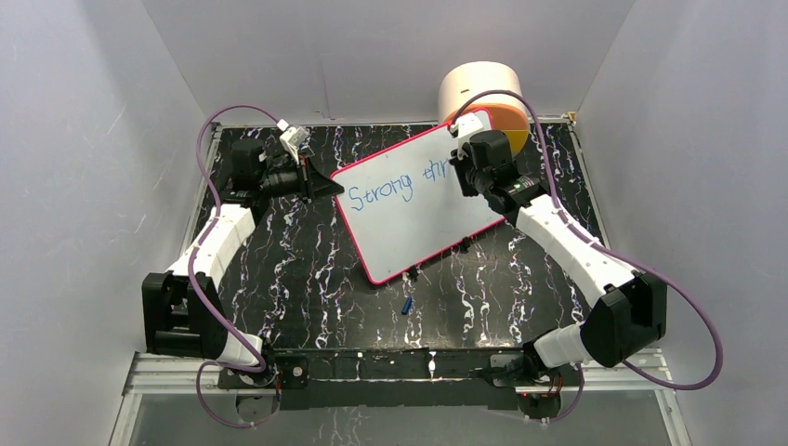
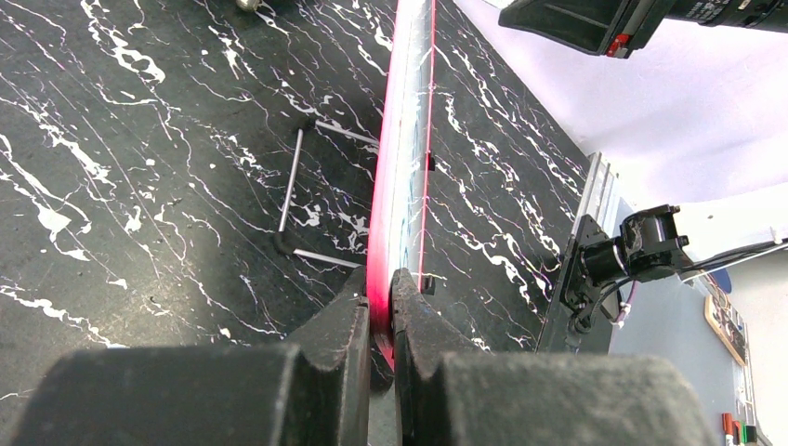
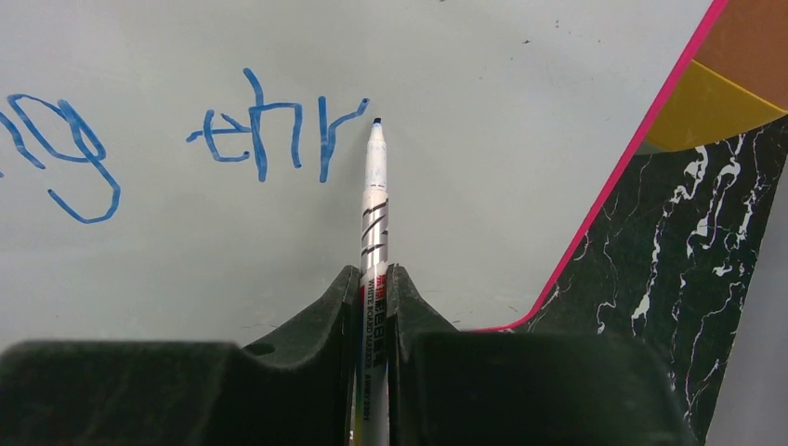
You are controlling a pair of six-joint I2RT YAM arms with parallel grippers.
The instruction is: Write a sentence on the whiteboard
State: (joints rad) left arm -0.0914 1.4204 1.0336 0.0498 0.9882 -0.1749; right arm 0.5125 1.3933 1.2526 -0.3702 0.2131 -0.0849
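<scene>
the right pincer [image 3: 374,279], clenched on a slim white marker pen [image 3: 374,204] pointing straight ahead, had its tip just right of the blue handwritten sentence [image 3: 269,135] on the flat pink-framed whiteboard [image 3: 502,177], whose edge the left pincer [image 2: 379,293] clamped.

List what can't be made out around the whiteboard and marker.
- Top view: right gripper hides the marker and part of the sentence.
- Left wrist view: the whiteboard is edge-on, face unseen.
- Right wrist view: the left edge cuts the first word.
- Top view: small blue thing too small to identify.
</scene>
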